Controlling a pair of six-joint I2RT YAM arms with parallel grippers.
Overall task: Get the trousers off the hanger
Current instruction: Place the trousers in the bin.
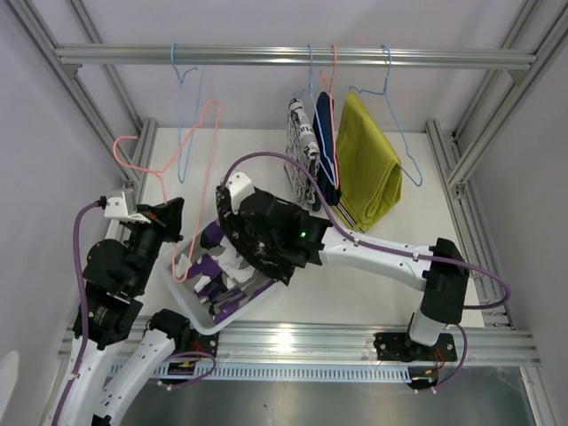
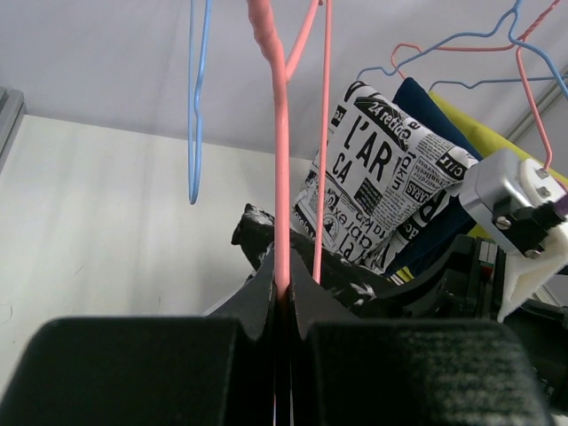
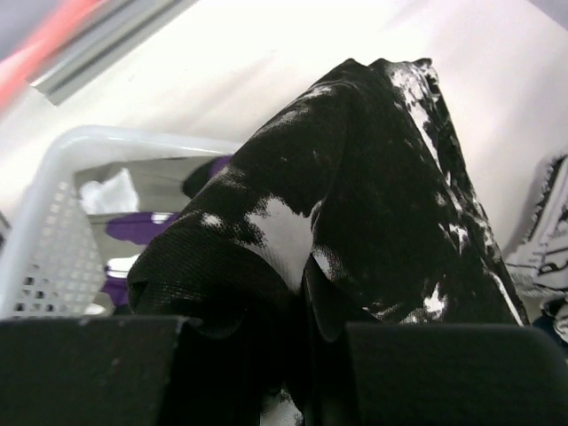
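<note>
**Splotched pair pinched over the basket**

The right wrist view shows the right claw (image 3: 266,355) gripping the black-and-white trousers (image 3: 355,204) above the white basket (image 3: 53,231). The left wrist view shows the left claw (image 2: 282,286) clamped on the pink hanger (image 2: 281,177). The top view adds the mustard trousers (image 1: 368,169) hanging from the rail (image 1: 293,57).

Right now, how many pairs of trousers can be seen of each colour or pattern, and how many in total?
Purple camouflage trousers: 1
Black-and-white splotched trousers: 1
White trousers with black print: 1
Navy trousers: 1
Mustard yellow trousers: 1
Total: 5
</note>
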